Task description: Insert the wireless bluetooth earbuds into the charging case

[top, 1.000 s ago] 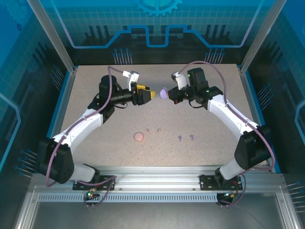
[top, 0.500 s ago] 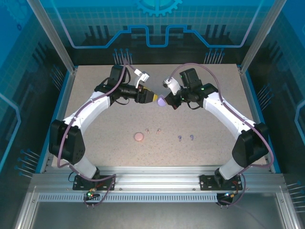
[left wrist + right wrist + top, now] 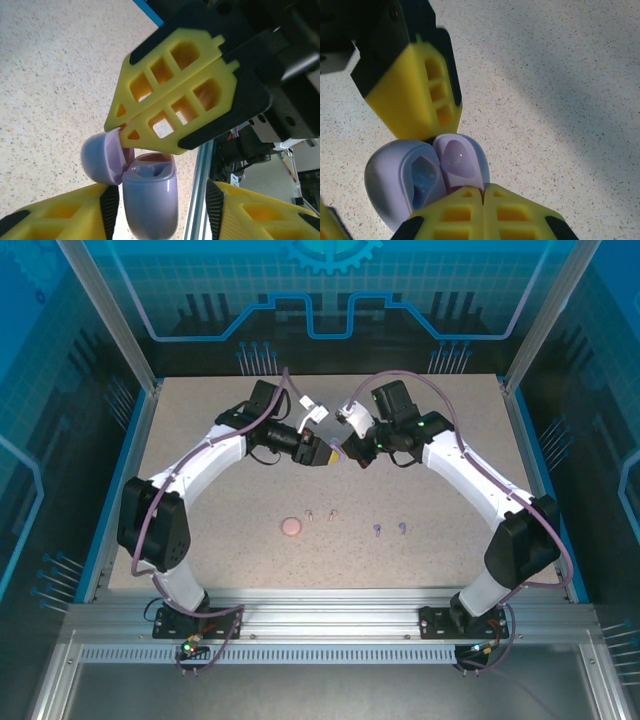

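A purple charging case (image 3: 337, 451) hangs in mid-air above the table's far middle, its lid swung open. My right gripper (image 3: 483, 189) is shut on the lid (image 3: 460, 157). The case body (image 3: 150, 205) sits between the spread fingers of my left gripper (image 3: 160, 200), which is open; its left pad touches the body and its right pad stands apart. The right gripper's (image 3: 117, 129) tip rests on the lid (image 3: 100, 157). On the table lie two pale pink earbuds (image 3: 310, 513) (image 3: 331, 513) and two purple earbuds (image 3: 377, 530) (image 3: 402, 528).
A round pink case (image 3: 291, 527) lies shut just left of the pink buds. The speckled table (image 3: 200, 540) is bounded by blue rails and glass walls at the sides and back. Both arm bases stand at the near edge.
The left gripper has swung right and the right gripper a little left, bringing them together. The purple case, earlier held out apart from the left gripper, now sits between the left fingers.
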